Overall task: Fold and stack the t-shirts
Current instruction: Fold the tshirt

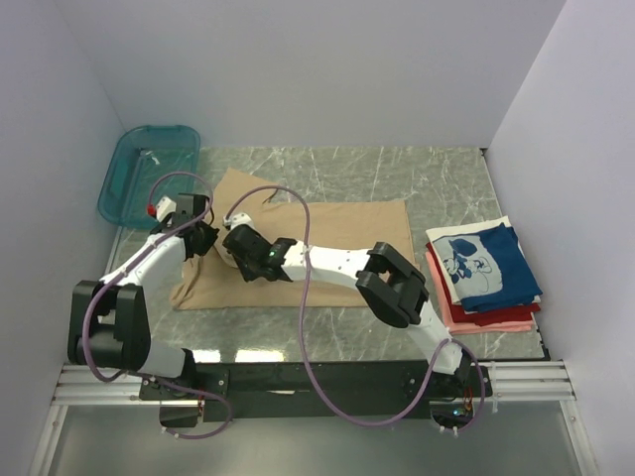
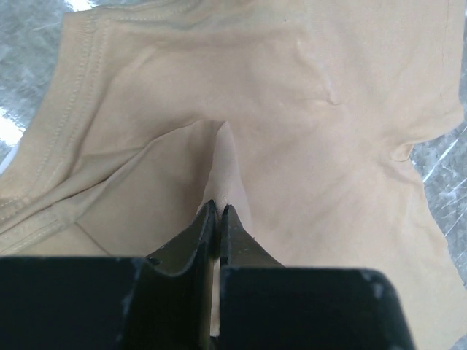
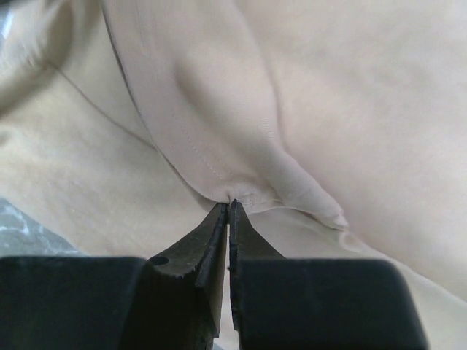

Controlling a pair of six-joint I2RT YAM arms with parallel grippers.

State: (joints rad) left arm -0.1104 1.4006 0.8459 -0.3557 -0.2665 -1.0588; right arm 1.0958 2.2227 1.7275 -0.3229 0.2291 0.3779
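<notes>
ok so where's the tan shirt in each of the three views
Top external: tan shirt spread left of centre, under both arms.
Left wrist: fills almost the whole frame, a ridge pinched in the left tool.
Right wrist: fills the frame, a fold pinched in the right tool.
Shared landmark: grey marbled table, showing beside the cloth in all three.
</notes>
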